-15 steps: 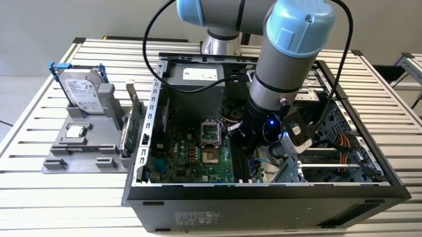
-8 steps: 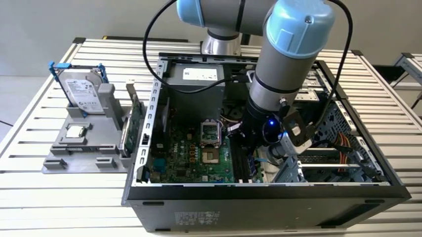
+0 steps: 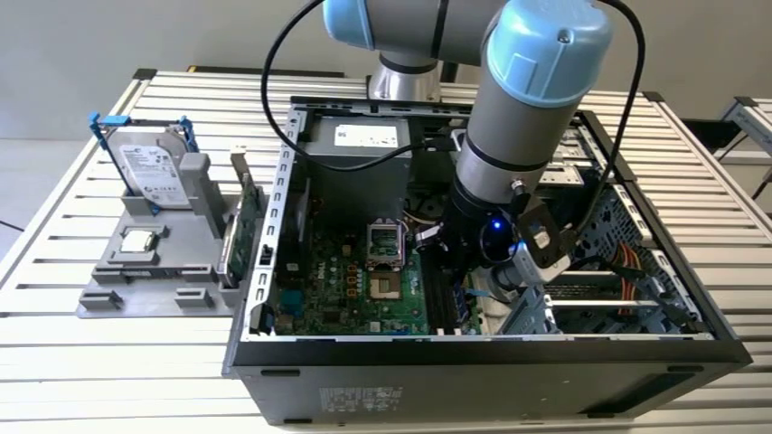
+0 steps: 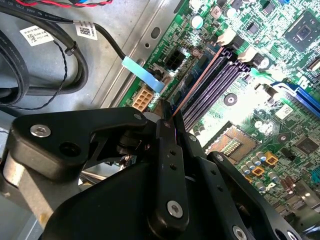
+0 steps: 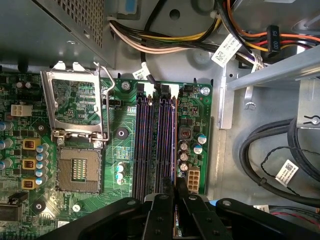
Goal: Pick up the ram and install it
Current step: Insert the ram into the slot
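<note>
The ram shows edge-on as a thin dark stick with a coppery edge. It stands along the outermost of the purple memory slots, the one nearest the motherboard's edge. My gripper is shut on its near end, black fingers pressed to both faces. In the first wrist view the ram runs as a thin line beside the slots, leading into the gripper. Whether it sits fully in the slot I cannot tell. In the exterior view the gripper is down inside the computer case, over the slots.
An open processor socket with its raised frame lies beside the slots. Cable bundles run along the case floor near the board's edge. Outside the case, a grey tray holds a hard drive, a processor chip and a green card.
</note>
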`<state>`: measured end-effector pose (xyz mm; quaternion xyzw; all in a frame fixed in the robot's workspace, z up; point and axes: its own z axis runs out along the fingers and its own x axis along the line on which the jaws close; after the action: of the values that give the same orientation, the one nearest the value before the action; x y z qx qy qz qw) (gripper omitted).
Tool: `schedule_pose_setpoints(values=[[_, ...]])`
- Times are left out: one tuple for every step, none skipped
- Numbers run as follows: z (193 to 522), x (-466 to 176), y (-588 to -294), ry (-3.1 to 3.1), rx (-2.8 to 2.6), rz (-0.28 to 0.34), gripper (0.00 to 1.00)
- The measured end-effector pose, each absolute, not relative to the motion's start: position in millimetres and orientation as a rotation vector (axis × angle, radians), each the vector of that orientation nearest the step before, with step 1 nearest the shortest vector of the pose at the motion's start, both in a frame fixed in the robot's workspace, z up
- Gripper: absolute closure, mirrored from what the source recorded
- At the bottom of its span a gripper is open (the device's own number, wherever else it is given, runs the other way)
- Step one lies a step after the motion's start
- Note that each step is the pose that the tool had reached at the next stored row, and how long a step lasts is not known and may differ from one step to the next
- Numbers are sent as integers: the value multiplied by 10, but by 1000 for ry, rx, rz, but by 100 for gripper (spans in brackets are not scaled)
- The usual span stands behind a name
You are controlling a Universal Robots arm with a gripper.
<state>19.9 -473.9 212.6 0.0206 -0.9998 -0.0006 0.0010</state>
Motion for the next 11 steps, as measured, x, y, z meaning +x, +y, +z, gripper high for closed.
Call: schedule_pose_setpoints(values=[[2126,199,-4740,-3139,65,-2,100],[2126,199,-4739,-3139,65,-2,100],[2126,199,-4739,-3139,65,-2,100],[2125,199,-4739,-3139,65,-2,100],[2125,199,-4739,-3139,65,-2,100],[2125,199,-4739,-3139,65,-2,100],[2125,199,-4739,-3139,65,-2,100],[2125,199,-4739,-3139,65,-2,100],[2127,199,-4739,-3139,65,-2,100],[2129,199,-4739,-3139,65,-1,100],[2129,199,-4739,-3139,65,-1,100]])
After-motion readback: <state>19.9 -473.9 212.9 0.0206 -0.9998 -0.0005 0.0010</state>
